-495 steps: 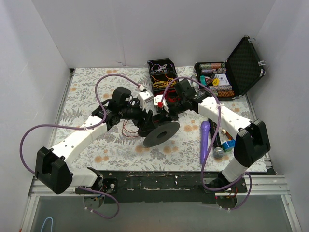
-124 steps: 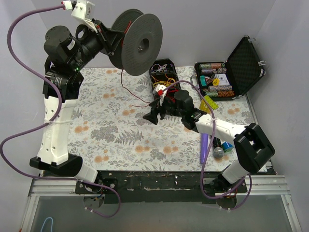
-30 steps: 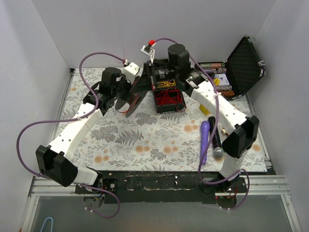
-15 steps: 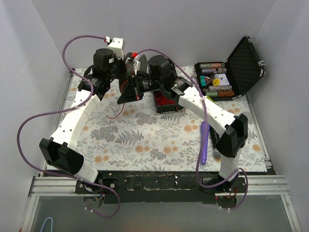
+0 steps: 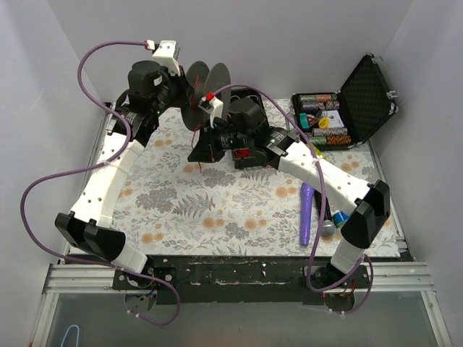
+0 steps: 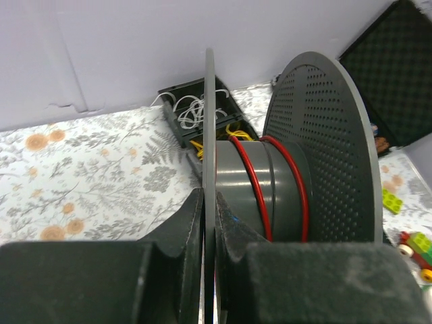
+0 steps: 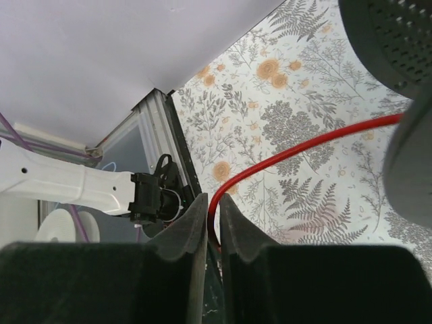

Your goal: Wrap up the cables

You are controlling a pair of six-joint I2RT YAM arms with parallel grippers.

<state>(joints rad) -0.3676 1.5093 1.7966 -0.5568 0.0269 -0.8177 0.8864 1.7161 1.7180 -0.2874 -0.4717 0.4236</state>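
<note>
The right gripper stood narrow, its fingers closed about the red cable. The cable rose out of the gap and ran toward 2 o'clock in the wrist view, over the floral table, to the spool at the frame's edge. Seen from above, that spool hung over the table at about 11 o'clock, with the right gripper near it at 6 o'clock. The left gripper was clamped on the spool's thin near flange, one finger on each side, and a few red turns lay round the hub between the flanges. The step looked to be feeding cable onto the hub. To do it well, the right fingers should probably hold lightly enough for the cable to slip through yet keep it taut. They should also stay in line with the hub, so each turn lands beside the last and not over a flange. A slack run could snag on the flange rim
</note>
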